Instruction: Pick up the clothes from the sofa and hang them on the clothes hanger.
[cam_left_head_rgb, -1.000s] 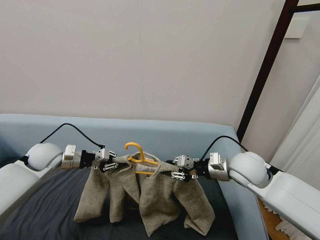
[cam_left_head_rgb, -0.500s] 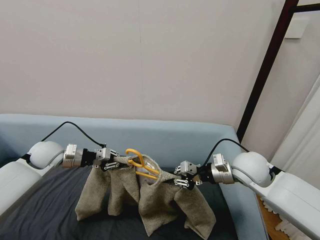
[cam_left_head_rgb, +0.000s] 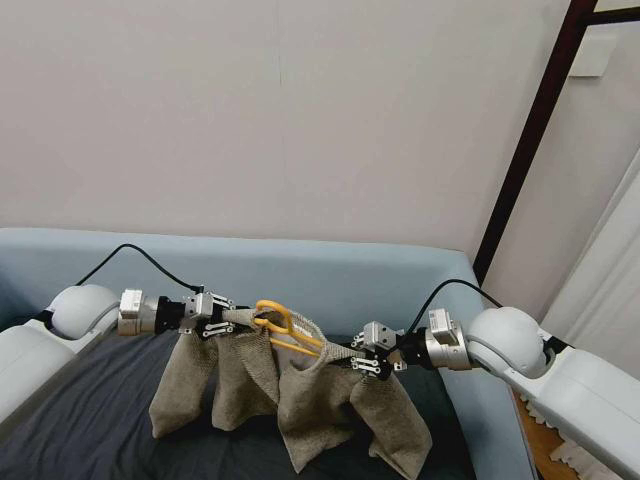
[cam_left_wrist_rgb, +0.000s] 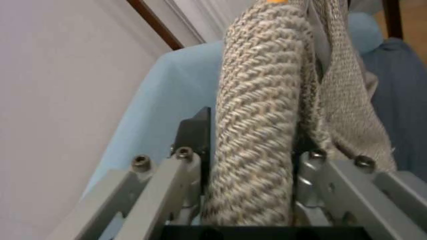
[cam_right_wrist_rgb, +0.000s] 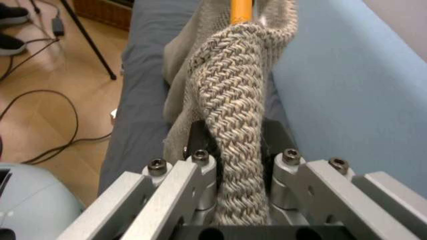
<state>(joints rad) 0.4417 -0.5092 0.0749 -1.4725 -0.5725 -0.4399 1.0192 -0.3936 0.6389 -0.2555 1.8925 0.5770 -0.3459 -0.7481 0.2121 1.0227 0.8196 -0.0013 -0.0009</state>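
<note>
A beige knitted sweater (cam_left_head_rgb: 300, 400) hangs on a yellow hanger (cam_left_head_rgb: 285, 330) above the blue sofa (cam_left_head_rgb: 380, 275). My left gripper (cam_left_head_rgb: 222, 320) is opening on the sweater's left shoulder, and my right gripper (cam_left_head_rgb: 362, 358) is shut on its right shoulder, lower than the left. The hanger tilts down toward the right. The knit (cam_left_wrist_rgb: 257, 125) fills the gap between the left fingers (cam_left_wrist_rgb: 167, 185) in the left wrist view. Between the right fingers (cam_right_wrist_rgb: 183, 180), the right wrist view has the knit (cam_right_wrist_rgb: 233, 125) clamped, with the hanger's yellow end (cam_right_wrist_rgb: 241, 10) beyond.
The sofa has a dark seat cushion (cam_left_head_rgb: 70, 420) under the sweater and a light blue backrest. A dark pole (cam_left_head_rgb: 525, 140) stands at the right by the wall. Wooden floor with cables (cam_right_wrist_rgb: 40, 105) and a tripod leg lies beside the sofa.
My right gripper has dropped lower and moved a little right, tilting the hanger and sweater down on that side. The left gripper stayed almost in place.
</note>
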